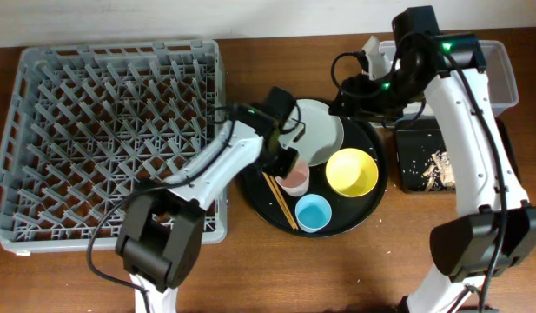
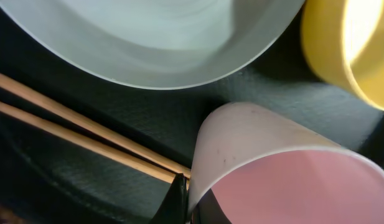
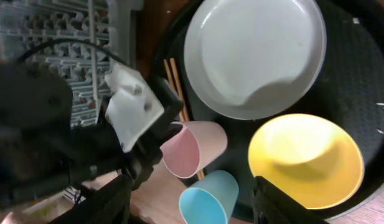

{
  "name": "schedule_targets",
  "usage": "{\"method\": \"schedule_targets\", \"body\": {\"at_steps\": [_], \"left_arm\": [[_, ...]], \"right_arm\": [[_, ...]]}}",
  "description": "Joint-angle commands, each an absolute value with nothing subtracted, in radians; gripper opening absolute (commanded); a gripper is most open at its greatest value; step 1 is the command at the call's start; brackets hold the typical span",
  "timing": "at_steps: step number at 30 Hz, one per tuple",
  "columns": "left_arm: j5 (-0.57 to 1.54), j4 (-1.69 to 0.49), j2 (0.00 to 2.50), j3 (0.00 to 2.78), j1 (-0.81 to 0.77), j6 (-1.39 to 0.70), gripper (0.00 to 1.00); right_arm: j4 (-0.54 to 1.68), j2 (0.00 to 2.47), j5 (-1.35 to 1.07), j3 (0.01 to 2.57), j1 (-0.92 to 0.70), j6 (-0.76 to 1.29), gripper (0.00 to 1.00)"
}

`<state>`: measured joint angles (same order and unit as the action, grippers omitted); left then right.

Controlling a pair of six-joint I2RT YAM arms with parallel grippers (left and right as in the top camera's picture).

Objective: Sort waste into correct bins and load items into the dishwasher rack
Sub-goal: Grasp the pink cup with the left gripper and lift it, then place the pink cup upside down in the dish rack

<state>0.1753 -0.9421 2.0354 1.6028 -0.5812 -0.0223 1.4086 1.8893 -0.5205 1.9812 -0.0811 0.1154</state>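
The left gripper (image 1: 286,169) is closed on the pink cup (image 3: 193,148). One finger (image 2: 177,200) sits outside the rim and the other seems to be inside. The cup is tipped off upright near the middle of the round tray (image 1: 372,209), with the plate (image 1: 318,129) at 12 o'clock, the bowl (image 1: 352,172) at 3, the blue cup (image 1: 313,213) at 6 and the chopsticks (image 1: 280,198) just beside it at 8. It looks light, stiff and smooth-walled, so a one-wall rim pinch may let it swing or slip; a deeper bite on the wall would be safer. The rack (image 1: 111,130) lies at 9 o'clock. The right gripper (image 3: 192,182) hangs part open and empty.
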Motion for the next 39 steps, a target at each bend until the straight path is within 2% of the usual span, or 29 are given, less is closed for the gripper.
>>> {"method": "schedule_targets", "body": {"at_steps": [1, 2, 3, 5, 8, 13, 15, 17, 20, 23, 27, 28, 30, 32, 33, 36, 37, 39], "left_arm": [[-0.014, -0.941, 2.032, 1.619, -0.633, -0.01, 0.06], [-0.027, -0.939, 2.032, 1.619, -0.644, -0.01, 0.22], [-0.026, -0.929, 2.032, 1.619, -0.65, -0.01, 0.59], [-0.012, -0.91, 2.032, 1.62, -0.649, -0.015, 0.99], [0.087, -0.944, 2.03, 1.681, -0.615, -0.045, 0.99], [0.119, -1.272, 2.011, 2.064, -0.426, -0.059, 0.99], [0.117, -1.338, 1.986, 2.177, -0.311, -0.199, 0.99], [0.13, -1.336, 1.982, 2.18, -0.242, -0.213, 0.99], [0.173, -1.336, 1.982, 2.18, -0.2, -0.213, 0.99], [0.172, -1.336, 1.982, 2.18, -0.2, -0.213, 0.99], [0.172, -1.336, 1.982, 2.18, -0.2, -0.213, 0.99], [0.172, -1.337, 1.982, 2.18, -0.2, -0.213, 0.99], [0.173, -1.342, 1.982, 2.18, -0.2, -0.212, 0.99], [0.179, -1.348, 1.982, 2.18, -0.2, -0.212, 0.99], [0.282, -1.346, 1.982, 2.18, -0.195, -0.201, 0.99], [0.733, -1.344, 1.982, 2.18, -0.147, -0.044, 0.99], [0.942, -1.344, 1.982, 2.179, -0.123, 0.069, 0.99], [1.13, -1.328, 1.982, 2.176, -0.119, 0.161, 0.99]], "right_arm": [[1.419, 1.904, -0.504, 1.986, -0.057, 0.105, 0.63], [1.42, 1.904, -0.504, 1.986, -0.057, 0.105, 0.63], [1.423, 1.904, -0.504, 1.986, -0.057, 0.105, 0.63], [1.425, 1.904, -0.495, 1.986, -0.057, 0.105, 0.63], [1.425, 1.904, -0.428, 1.986, -0.059, 0.125, 0.63], [1.426, 1.904, -0.388, 1.986, -0.067, 0.136, 0.68], [1.425, 1.905, -0.382, 1.964, -0.146, 0.14, 0.68], [1.374, 1.905, -0.309, 1.888, -0.223, 0.209, 0.67], [1.196, 1.905, -0.247, 1.698, -0.346, 0.332, 0.52], [1.073, 1.905, -0.171, 1.523, -0.388, 0.403, 0.36], [0.966, 1.905, -0.167, 1.409, -0.388, 0.411, 0.32], [0.96, 1.905, -0.167, 1.404, -0.387, 0.425, 0.05], [0.971, 1.9, -0.176, 1.43, -0.369, 0.428, 0.04], [0.983, 1.848, -0.308, 1.499, -0.325, 0.413, 0.04], [0.981, 1.809, -0.43, 1.531, -0.278, 0.377, 0.04], [0.923, 1.744, -0.898, 1.539, -0.065, 0.234, 0.04], [0.923, 1.758, -1.126, 1.539, 0.007, 0.126, 0.04], [0.9, 1.762, -1.262, 1.538, 0.013, 0.073, 0.04]]}}
